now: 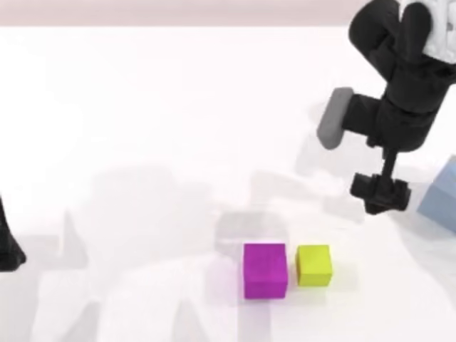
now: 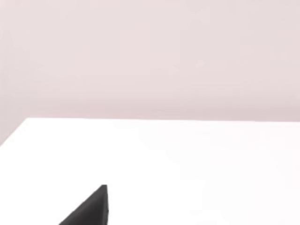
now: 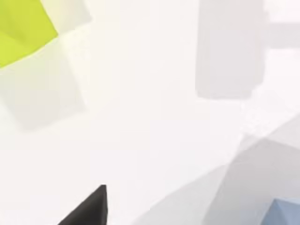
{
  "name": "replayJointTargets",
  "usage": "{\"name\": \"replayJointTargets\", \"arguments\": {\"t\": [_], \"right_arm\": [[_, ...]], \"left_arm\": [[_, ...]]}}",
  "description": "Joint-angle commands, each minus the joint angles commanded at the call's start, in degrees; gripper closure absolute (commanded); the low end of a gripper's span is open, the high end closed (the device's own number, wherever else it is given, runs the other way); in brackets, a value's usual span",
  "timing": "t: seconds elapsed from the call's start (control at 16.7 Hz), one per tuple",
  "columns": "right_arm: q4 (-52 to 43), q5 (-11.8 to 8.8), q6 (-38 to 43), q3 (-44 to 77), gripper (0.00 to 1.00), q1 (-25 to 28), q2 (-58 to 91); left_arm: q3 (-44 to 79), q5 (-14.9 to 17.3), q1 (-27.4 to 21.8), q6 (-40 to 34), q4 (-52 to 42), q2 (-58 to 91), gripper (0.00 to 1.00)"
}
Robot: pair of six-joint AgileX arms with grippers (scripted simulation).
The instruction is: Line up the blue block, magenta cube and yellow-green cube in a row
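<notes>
Top view. The magenta cube (image 1: 264,270) is serving as my landmark: the yellow-green cube (image 1: 313,265) is sitting just beside it on its right, a thin gap between them, both flat on the white table (image 1: 142,107). The blue block (image 1: 440,195) is lying well to the landmark's right and farther back, cut by the frame edge. My right gripper (image 1: 381,195) is hanging between the landmark pair and the blue block, nearer the block (whether its fingers are apart or together, I cannot tell). Nothing is standing between claw and block. My left arm (image 1: 8,246) is sitting parked far left of the landmark.
</notes>
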Motion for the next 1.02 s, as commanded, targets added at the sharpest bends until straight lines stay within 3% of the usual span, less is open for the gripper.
{"name": "replayJointTargets", "arguments": {"t": [0.18,0.36,0.78,1.02], "right_arm": [[0.46,0.13,-1.16,-2.13,0.00,-11.39,-1.28],[1.25,0.19,-1.82,-3.47,0.00,-17.44,-2.75],[2.29,0.19,-1.84,-4.16,0.00,-18.25,-2.49],[10.23,0.21,-1.74,-9.22,0.00,-18.28,0.13]], "left_arm": [[0.00,0.00,0.00,0.00,0.00,0.00,0.00],[0.00,0.00,0.00,0.00,0.00,0.00,0.00],[0.00,0.00,0.00,0.00,0.00,0.00,0.00],[0.00,0.00,0.00,0.00,0.00,0.00,0.00]]}}
